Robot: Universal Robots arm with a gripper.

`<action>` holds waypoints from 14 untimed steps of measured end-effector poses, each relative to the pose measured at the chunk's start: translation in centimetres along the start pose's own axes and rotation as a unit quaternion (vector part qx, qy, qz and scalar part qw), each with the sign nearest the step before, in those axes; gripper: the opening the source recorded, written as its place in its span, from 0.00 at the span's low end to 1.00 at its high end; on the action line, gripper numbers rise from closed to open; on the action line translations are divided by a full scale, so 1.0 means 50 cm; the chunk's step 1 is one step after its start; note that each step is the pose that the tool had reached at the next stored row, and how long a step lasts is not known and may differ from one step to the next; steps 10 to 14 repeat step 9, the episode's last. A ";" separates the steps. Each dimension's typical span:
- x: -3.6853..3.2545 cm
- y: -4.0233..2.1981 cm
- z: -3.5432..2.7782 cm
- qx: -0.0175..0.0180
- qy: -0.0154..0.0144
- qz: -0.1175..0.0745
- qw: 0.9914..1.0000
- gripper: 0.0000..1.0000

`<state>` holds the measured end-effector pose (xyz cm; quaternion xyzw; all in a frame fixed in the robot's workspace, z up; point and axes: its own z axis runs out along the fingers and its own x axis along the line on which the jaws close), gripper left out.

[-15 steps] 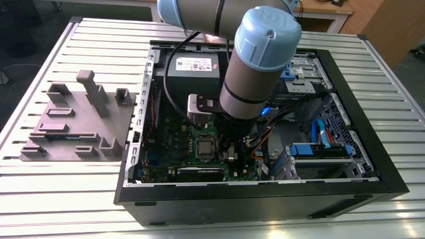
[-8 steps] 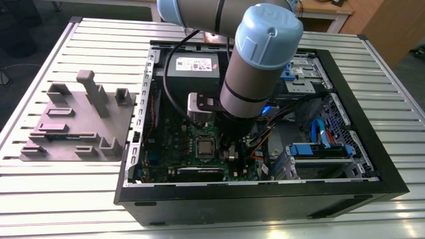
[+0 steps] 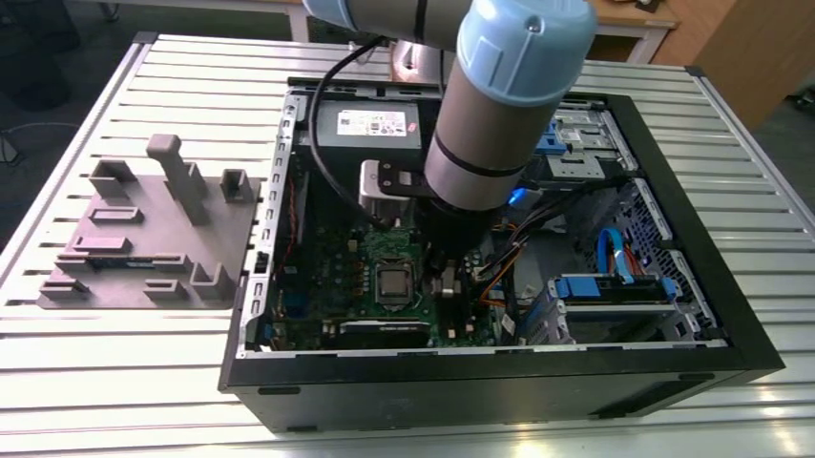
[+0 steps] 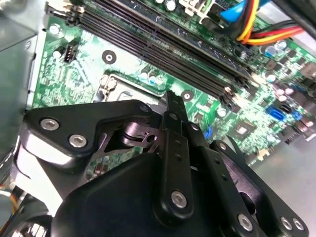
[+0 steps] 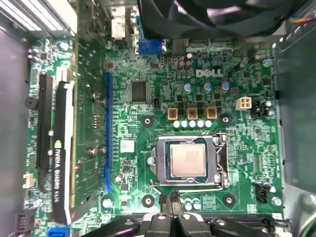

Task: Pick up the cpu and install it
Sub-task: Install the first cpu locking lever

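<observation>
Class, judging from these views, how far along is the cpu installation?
Done, it seems: the cpu lies flat inside the socket on the motherboard. In hand: nothing; the gripper hovers beside the socket, jaws shut and empty. Left: the pictures do not show whether the socket is latched, so I cannot call the install finished.

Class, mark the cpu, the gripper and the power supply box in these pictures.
cpu (image 5: pixel 187 159): first wrist view, middle of its metal top.
gripper (image 5: pixel 173 198): first wrist view, between its fingertips.
power supply box (image 3: pixel 376 122): exterior view, on its white label.
</observation>
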<state>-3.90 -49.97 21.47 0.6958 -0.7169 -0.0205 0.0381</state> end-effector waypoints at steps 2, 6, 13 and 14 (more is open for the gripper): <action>0.000 0.000 -0.004 0.000 -0.001 0.000 1.000 0.10; 0.000 0.000 -0.004 0.000 -0.002 -0.001 1.000 0.10; 0.000 0.000 -0.004 0.000 -0.003 -0.001 1.000 0.10; 0.000 0.000 -0.004 0.000 -0.003 -0.001 1.000 0.10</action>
